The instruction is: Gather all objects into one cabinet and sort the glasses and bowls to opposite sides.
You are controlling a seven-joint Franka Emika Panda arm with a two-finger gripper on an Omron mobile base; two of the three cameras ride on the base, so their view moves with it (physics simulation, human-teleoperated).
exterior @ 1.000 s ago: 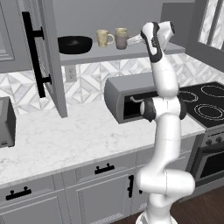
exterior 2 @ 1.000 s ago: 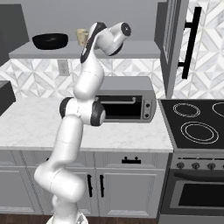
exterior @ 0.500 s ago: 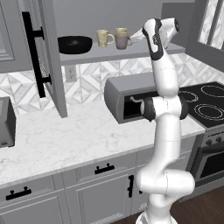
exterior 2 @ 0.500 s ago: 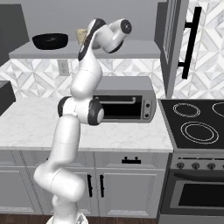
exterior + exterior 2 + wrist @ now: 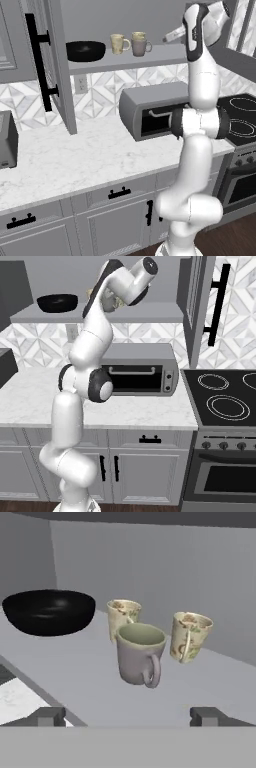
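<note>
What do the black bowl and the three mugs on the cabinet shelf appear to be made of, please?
The black bowl looks like glazed ceramic or glass: glossy, with soft highlights on its wall. The grey mug looks like matte stoneware: even taupe, no shine, paler inside. The two cream mugs look like glazed ceramic with a faint mottled print. All are rendered, so these are guesses.

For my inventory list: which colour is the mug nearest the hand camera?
Grey-taupe mug, paler inside; clearest in the hand view.
</note>
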